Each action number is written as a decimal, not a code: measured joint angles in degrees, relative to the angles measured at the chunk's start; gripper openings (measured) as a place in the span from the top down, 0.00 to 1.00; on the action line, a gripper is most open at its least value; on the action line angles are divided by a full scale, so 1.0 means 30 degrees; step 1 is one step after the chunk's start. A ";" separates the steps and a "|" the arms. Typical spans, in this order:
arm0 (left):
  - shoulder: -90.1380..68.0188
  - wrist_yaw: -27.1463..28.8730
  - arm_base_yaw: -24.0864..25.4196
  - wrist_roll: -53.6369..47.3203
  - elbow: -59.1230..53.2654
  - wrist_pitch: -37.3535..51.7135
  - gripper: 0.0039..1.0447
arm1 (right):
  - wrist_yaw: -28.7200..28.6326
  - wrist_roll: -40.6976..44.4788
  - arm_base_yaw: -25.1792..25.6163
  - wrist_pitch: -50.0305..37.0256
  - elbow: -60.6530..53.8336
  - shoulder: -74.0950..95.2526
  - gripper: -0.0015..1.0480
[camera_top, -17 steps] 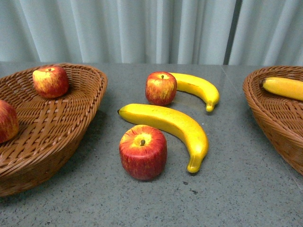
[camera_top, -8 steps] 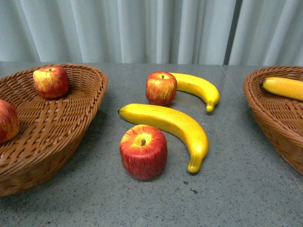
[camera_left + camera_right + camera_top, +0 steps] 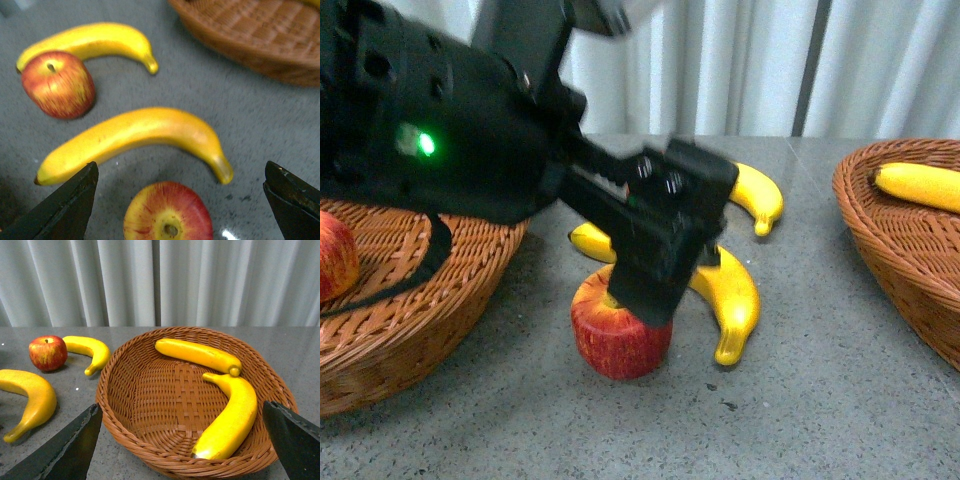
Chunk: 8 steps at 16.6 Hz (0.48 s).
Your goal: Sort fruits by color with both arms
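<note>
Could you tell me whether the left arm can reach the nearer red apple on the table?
Probably yes: the left gripper's open fingers straddle the glossy red apple from above, nothing between; the long yellow banana lies close beside.

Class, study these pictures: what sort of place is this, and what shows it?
Probably a robot test bench, not a kitchen: a black arm reaches over a grey table, with wicker baskets and a plain curtain behind.

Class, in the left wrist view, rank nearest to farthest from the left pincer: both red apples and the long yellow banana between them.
1. Red-and-yellow apple, at the left pincer.
2. Long curved yellow banana, just beyond.
3. Second red apple, beside the smaller yellow banana.
</note>
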<state>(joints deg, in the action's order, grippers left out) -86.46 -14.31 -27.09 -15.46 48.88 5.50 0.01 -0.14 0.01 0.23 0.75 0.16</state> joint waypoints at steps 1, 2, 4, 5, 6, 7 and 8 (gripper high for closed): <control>-0.0714 0.0867 -0.0066 -0.0517 0.0015 -0.0117 0.06 | 0.0000 0.0000 0.0000 0.0000 0.0000 0.0000 0.06; -0.1260 0.1311 0.0066 -0.0685 0.0022 -0.0211 0.06 | 0.0000 0.0000 0.0000 0.0000 0.0000 0.0000 0.06; -0.1741 0.1086 0.0277 -0.1020 0.0015 0.0226 0.06 | 0.0000 0.0000 0.0000 0.0000 0.0000 0.0000 0.06; -0.1865 0.0860 0.0277 -0.1056 0.0015 0.0328 0.06 | 0.0000 0.0000 0.0000 0.0000 0.0000 0.0000 0.06; -0.2091 0.0656 0.0255 -0.1129 0.0015 0.0372 0.06 | 0.0000 0.0000 0.0000 0.0007 0.0000 0.0000 0.06; -0.2382 0.0517 0.0255 -0.1282 -0.0007 0.0364 0.06 | 0.0000 0.0000 0.0000 0.0007 0.0000 0.0000 0.06; -0.2608 0.0510 0.0219 -0.1435 -0.0087 0.0321 0.06 | 0.0000 0.0000 0.0000 0.0000 0.0000 0.0000 0.06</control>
<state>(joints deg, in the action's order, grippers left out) -94.28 -12.78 -26.44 -19.77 48.62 6.46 0.01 -0.14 0.01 0.23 0.75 0.16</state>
